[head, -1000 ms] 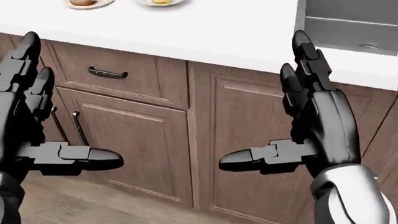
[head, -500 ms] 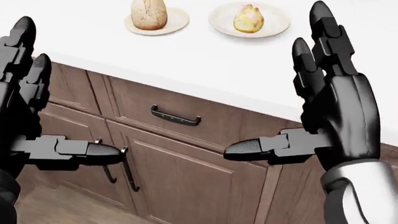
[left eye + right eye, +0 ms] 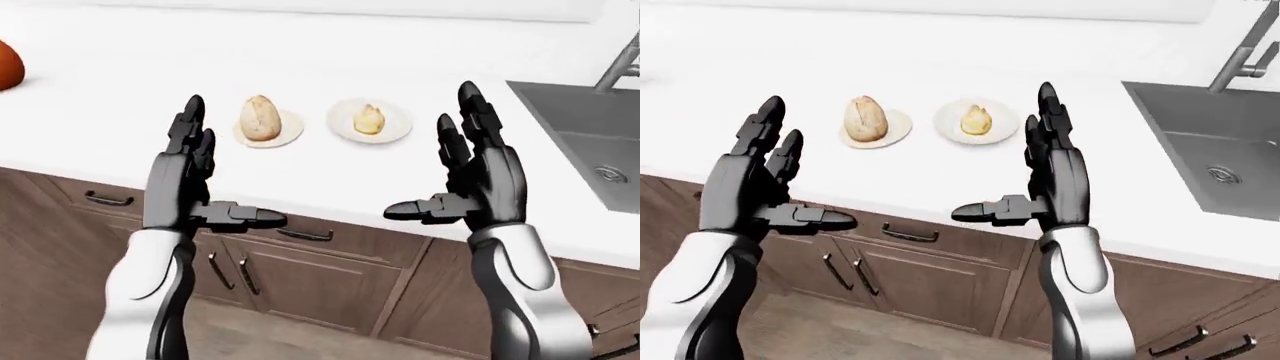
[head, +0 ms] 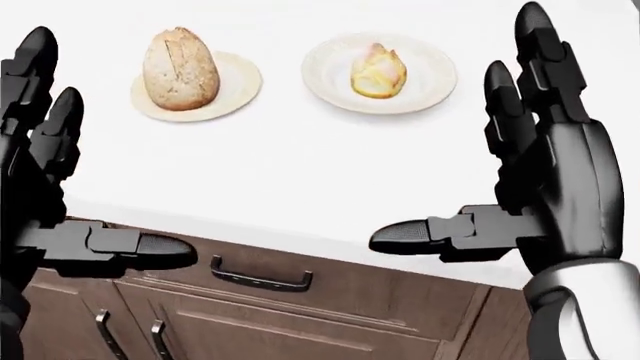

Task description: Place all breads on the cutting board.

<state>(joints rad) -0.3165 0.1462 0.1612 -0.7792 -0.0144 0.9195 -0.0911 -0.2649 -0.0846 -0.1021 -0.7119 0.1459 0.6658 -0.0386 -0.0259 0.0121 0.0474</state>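
A brown oval bread loaf (image 4: 180, 69) stands on a beige plate (image 4: 240, 84) on the white counter. To its right a small yellow pastry (image 4: 378, 70) lies on a white plate (image 4: 432, 75). My left hand (image 4: 110, 154) and right hand (image 4: 455, 127) are both held up open, palms facing each other, thumbs pointing inward, nearer to me than the plates. Neither touches anything. No cutting board shows in any view.
A steel sink (image 3: 590, 142) with a faucet (image 3: 620, 64) is set into the counter at the right. A red-orange round thing (image 3: 8, 66) peeks in at the left edge. Brown cabinets with dark handles (image 4: 260, 279) run below the counter edge.
The whole picture has shifted: the camera now looks further onto the counter, so both plates sit lower and larger in the head view. My hands keep the same open pose.
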